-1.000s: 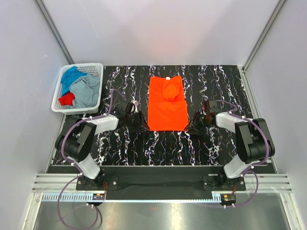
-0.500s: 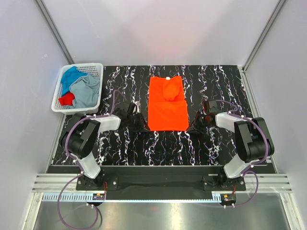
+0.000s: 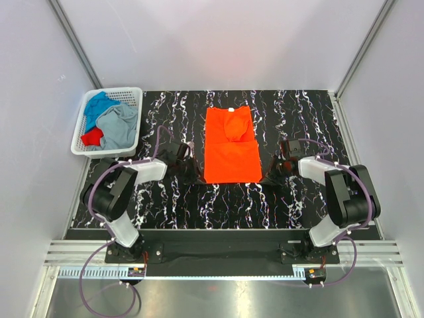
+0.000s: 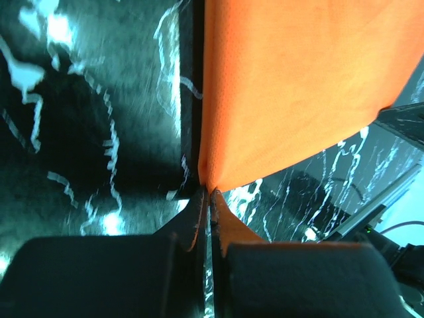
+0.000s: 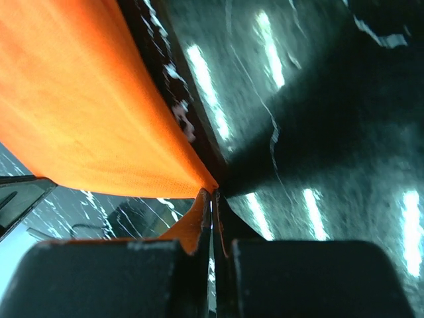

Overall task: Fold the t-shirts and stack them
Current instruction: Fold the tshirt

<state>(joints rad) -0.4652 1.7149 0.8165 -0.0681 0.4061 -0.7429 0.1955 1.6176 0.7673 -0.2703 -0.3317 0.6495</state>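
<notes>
A bright orange t-shirt (image 3: pixel 230 144) lies in the middle of the black marbled table (image 3: pixel 232 205), its sleeves folded in and its white neck label at the far end. My left gripper (image 3: pixel 198 177) is shut on its near left corner (image 4: pixel 218 165), low over the table. My right gripper (image 3: pixel 262 177) is shut on its near right corner (image 5: pixel 179 173). The cloth stretches taut away from both pairs of fingers. Blue, grey and red t-shirts (image 3: pixel 114 126) lie crumpled in the white lattice basket (image 3: pixel 130 94) at the far left.
The basket stands at the table's far left corner. Grey walls and metal frame posts enclose the table on three sides. A metal rail (image 3: pixel 218 255) runs along the near edge, behind the arm bases.
The shirt's near edge has stayed low and in about the same place. Both grippers stay at its near corners and have barely moved.
</notes>
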